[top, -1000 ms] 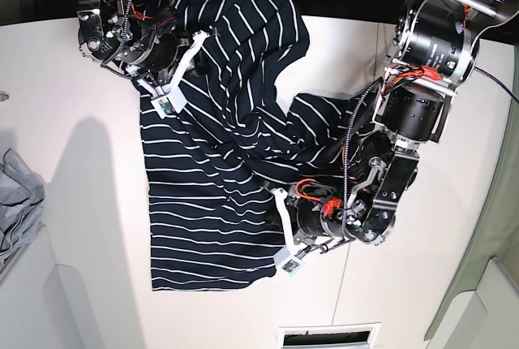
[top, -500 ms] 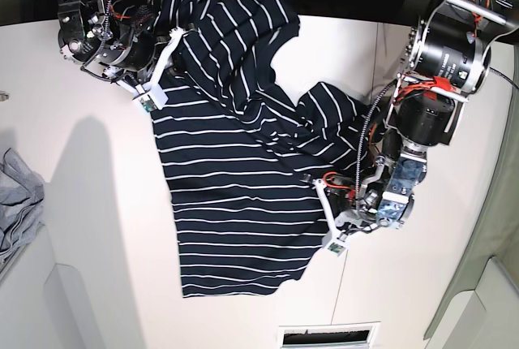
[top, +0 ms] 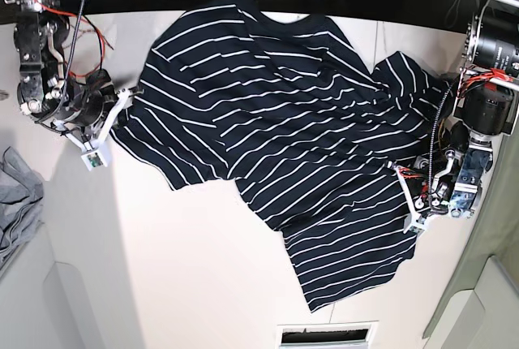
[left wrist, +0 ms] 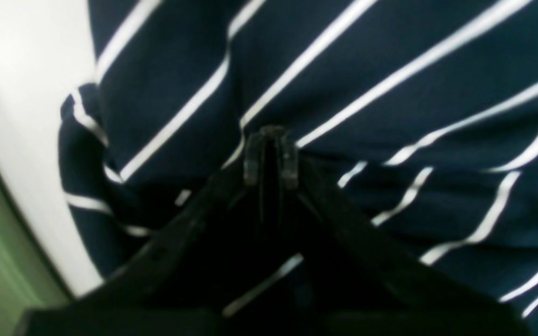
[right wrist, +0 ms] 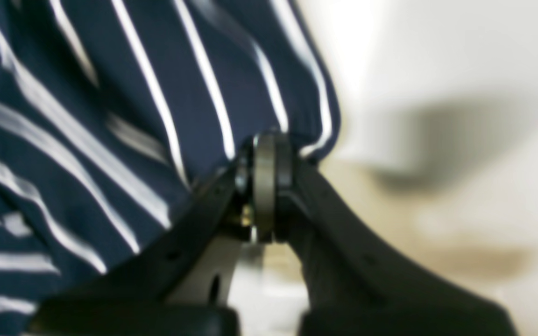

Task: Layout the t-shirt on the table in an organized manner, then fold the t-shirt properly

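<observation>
Left wrist view first: the left hand [left wrist: 269,154] has its fingertips pressed together on a thin pinch of the t-shirt [left wrist: 390,93], with a bunched wad of fabric off at 9 o'clock by the pale worktop [left wrist: 21,116] rim. That pinch looks shallow — if the arm pulls harder, the cloth could slide right out, and the bunched bit would stay crumpled.

Right wrist view: the right hand [right wrist: 264,177] is clamped shut on the shirt's edge, stripes fanning out toward 10 o'clock. The picture is blurry, so how much fabric is actually between the tips is hard to say. It looks like just the hem, which is another slip risk.

Base view: the t-shirt is stretched across the middle of the worktop, running from about 11 o'clock down to 5 o'clock, held at 9 o'clock by the right hand [top: 113,118] and at 3 o'clock by the left hand [top: 405,195]. It isn't flat — there are diagonal wrinkles, a folded lump near 2 o'clock, and the top edge sits right at the back rim of the worktop at 12 o'clock, so more pull that way could drag it off. Uneven tension would leave it skewed, and folding from that gives a lopsided result. The grey cloth [top: 16,203] at 9 o'clock is clear for now.
</observation>
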